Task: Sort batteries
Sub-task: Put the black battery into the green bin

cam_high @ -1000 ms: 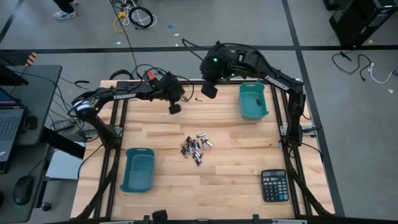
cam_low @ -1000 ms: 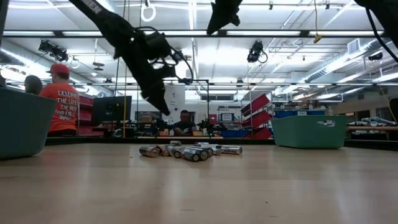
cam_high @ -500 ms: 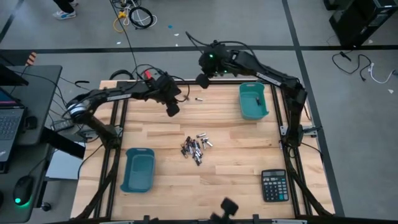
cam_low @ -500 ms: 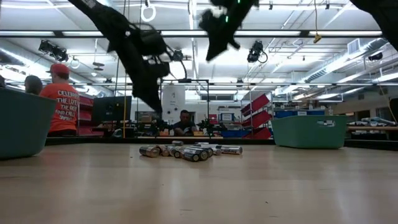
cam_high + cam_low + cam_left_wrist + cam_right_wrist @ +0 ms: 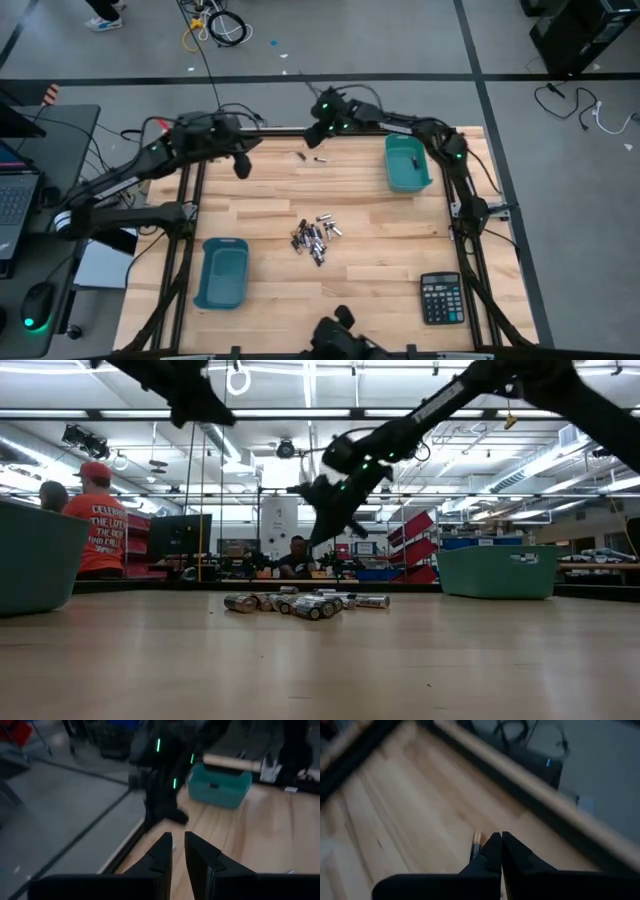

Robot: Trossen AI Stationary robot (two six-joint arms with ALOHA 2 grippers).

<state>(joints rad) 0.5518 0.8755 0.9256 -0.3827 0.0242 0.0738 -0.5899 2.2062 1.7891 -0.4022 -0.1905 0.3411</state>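
Wooden table (image 5: 380, 310); battery pile (image 5: 316, 238) centre; 2 teal bins (image 5: 222, 273); calculator (image 5: 440, 298).

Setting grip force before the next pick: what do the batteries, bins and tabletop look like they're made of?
Batteries: metal-cased, going by the shiny silver glints; some look dark-wrapped.
Bins: probably plastic, with a uniform matte teal surface and moulded rims.
Tabletop: wood, light planks with visible grain and seams, smooth finish.
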